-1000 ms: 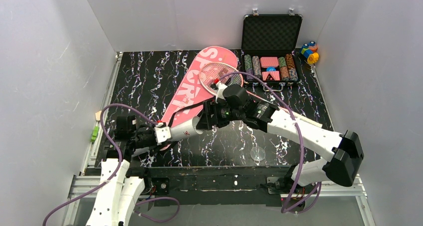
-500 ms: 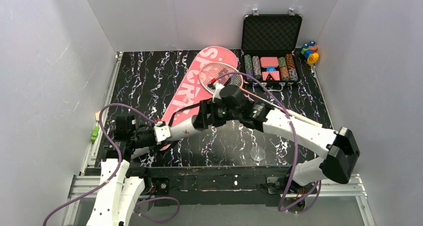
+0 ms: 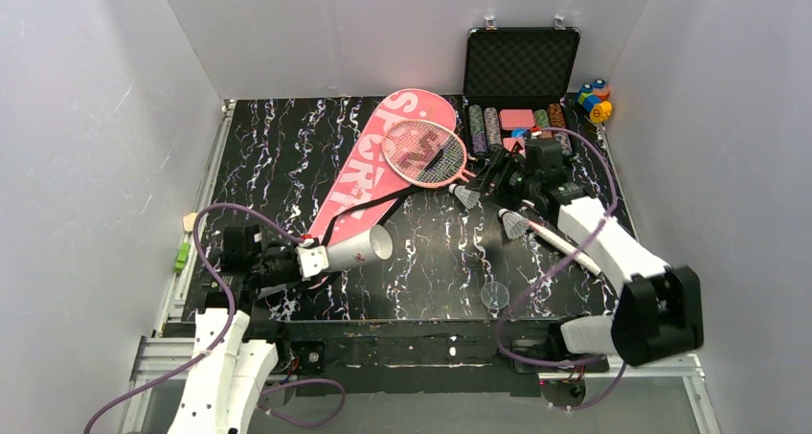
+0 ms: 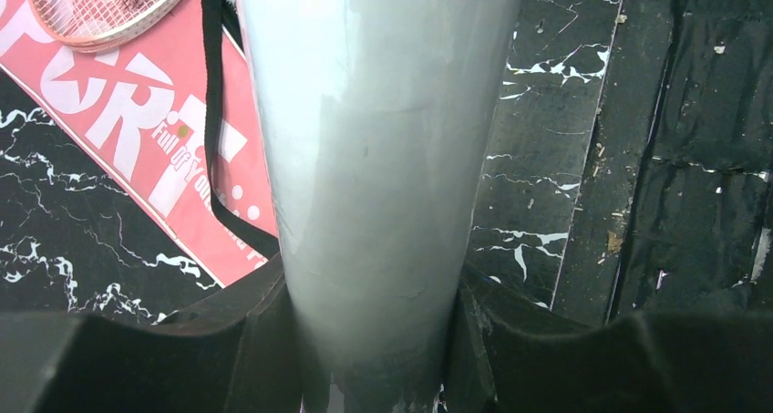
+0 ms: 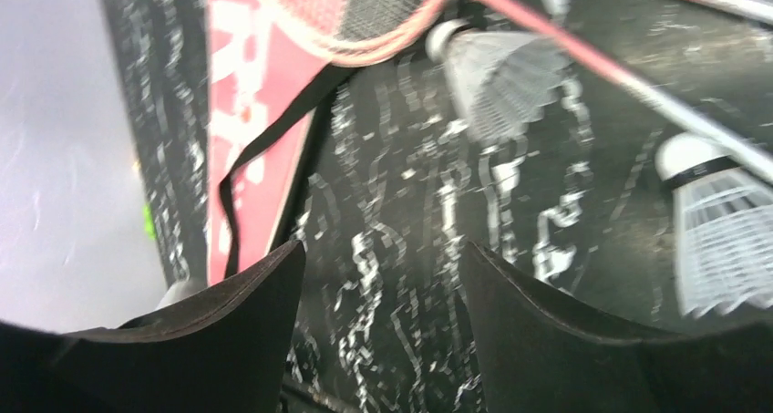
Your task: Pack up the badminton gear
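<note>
My left gripper (image 3: 311, 260) is shut on the base of the white tube (image 3: 352, 250), holding it tilted with its open mouth up and to the right; the tube fills the left wrist view (image 4: 383, 158). My right gripper (image 3: 493, 177) is open and empty above the table near the racket's neck (image 5: 381, 253). Two white feather shuttlecocks (image 3: 466, 196) (image 3: 514, 225) lie by the racket shaft, also in the right wrist view (image 5: 501, 71) (image 5: 720, 231). A red-framed racket (image 3: 424, 151) rests with its head on the pink SPORT bag (image 3: 369, 171). The bag's black strap (image 5: 264, 149) trails off its side.
An open black case of poker chips (image 3: 522, 79) stands at the back right, with small coloured toy blocks (image 3: 594, 99) beside it. A small clear round cap (image 3: 494, 295) lies near the front edge. White walls enclose the table on three sides.
My right arm has pulled back from the tube's mouth to the right, uncovering the two shuttlecocks. The left gripper still holds the tube.
</note>
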`<action>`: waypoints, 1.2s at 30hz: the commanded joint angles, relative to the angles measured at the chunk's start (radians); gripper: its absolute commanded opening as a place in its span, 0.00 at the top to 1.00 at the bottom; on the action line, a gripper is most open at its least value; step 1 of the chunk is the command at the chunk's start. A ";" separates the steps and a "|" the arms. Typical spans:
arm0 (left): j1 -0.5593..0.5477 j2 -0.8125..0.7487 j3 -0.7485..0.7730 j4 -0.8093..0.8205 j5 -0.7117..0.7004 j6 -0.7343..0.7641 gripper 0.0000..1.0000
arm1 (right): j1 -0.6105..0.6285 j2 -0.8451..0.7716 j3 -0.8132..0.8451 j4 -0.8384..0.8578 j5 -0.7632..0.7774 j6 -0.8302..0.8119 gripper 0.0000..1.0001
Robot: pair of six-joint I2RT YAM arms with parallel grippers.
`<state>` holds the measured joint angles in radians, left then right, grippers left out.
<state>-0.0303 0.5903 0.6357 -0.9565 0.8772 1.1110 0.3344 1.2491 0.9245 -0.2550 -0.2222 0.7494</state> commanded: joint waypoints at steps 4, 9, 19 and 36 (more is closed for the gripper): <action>-0.001 -0.017 -0.022 -0.009 0.017 -0.013 0.89 | -0.074 0.216 0.080 0.093 0.002 0.003 0.30; -0.001 -0.017 -0.021 -0.008 0.012 -0.026 0.92 | -0.077 0.384 0.152 0.135 -0.027 0.036 0.33; -0.001 -0.017 -0.024 0.008 0.011 -0.042 0.92 | -0.069 0.505 0.188 0.193 -0.045 0.099 0.41; -0.001 -0.015 -0.025 0.044 0.002 -0.093 0.92 | 0.007 0.300 0.115 0.145 -0.007 0.048 0.99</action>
<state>-0.0307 0.5732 0.6266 -0.9108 0.8516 1.0542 0.3019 1.7100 1.0538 -0.0959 -0.2359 0.8349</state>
